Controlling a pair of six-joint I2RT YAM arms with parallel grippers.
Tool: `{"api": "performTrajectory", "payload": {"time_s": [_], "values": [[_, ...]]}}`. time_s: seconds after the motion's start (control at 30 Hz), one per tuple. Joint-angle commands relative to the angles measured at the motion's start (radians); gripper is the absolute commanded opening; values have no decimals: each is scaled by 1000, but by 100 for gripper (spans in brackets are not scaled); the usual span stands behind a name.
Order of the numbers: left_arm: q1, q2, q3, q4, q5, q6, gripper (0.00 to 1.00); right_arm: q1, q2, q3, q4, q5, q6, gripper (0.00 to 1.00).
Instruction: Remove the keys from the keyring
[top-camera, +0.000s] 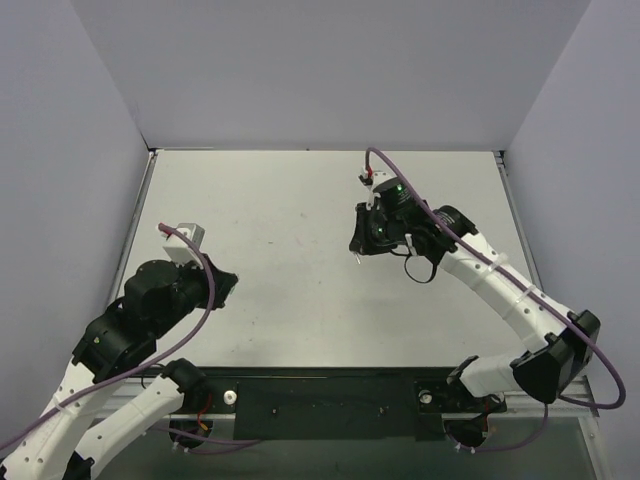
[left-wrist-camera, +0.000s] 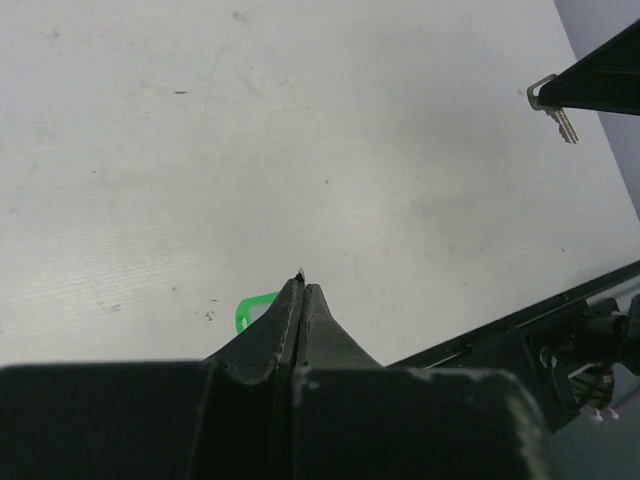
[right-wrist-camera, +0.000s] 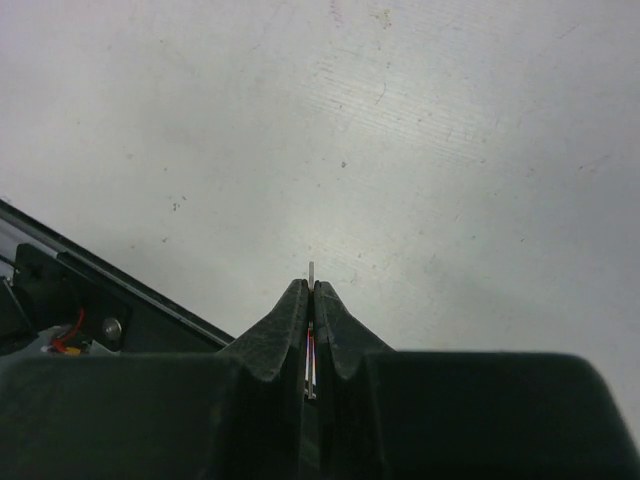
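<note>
While left claw (left-wrist-camera: 302, 286) pinches green keyring (left-wrist-camera: 248, 312), right claw (right-wrist-camera: 312, 289) clamps key (left-wrist-camera: 561, 121), well apart.

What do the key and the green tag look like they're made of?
Key: probably metal, grey with a dull silvery sheen and a thin toothed blade. Tag: likely plastic, bright green and translucent, with the pale table showing through its middle.

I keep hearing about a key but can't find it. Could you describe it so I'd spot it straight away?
Follow the right arm out over the white table to the right tool, which is pinched shut. The key sticks out from its tips. It is slim grey metal and tiny beside the tool, unlike the bright green keyring tag at the left tool.
</note>
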Motion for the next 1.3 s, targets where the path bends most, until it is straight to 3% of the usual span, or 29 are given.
{"api": "performTrajectory", "payload": {"time_s": [0.0, 0.27, 0.77, 0.87, 0.9, 1.03, 1.1, 1.27], "values": [[-1, -47, -22, -79, -165, -18, 0, -15, 83, 86, -23, 67, -38, 0], [-3, -153, -140, 30, -139, -23, 0, -42, 303, 197, -48, 76, -86, 0], [-1, -210, -161, 27, -197, -34, 0, -102, 719, 566, -92, 72, -74, 2], [-3, -211, -162, 25, -200, -35, 0, -126, 791, 634, -132, 12, -45, 9], [-1, -213, -162, 25, -203, -37, 0, -131, 802, 656, -136, -19, -39, 18], [-1, -214, -163, 25, -206, -37, 0, -145, 822, 665, -136, -41, -19, 30], [-1, -214, -163, 25, -208, -37, 0, -147, 818, 657, -137, -33, -22, 41], [-3, -214, -165, 25, -208, -37, 0, -157, 755, 605, -136, 1, -23, 49]]}}
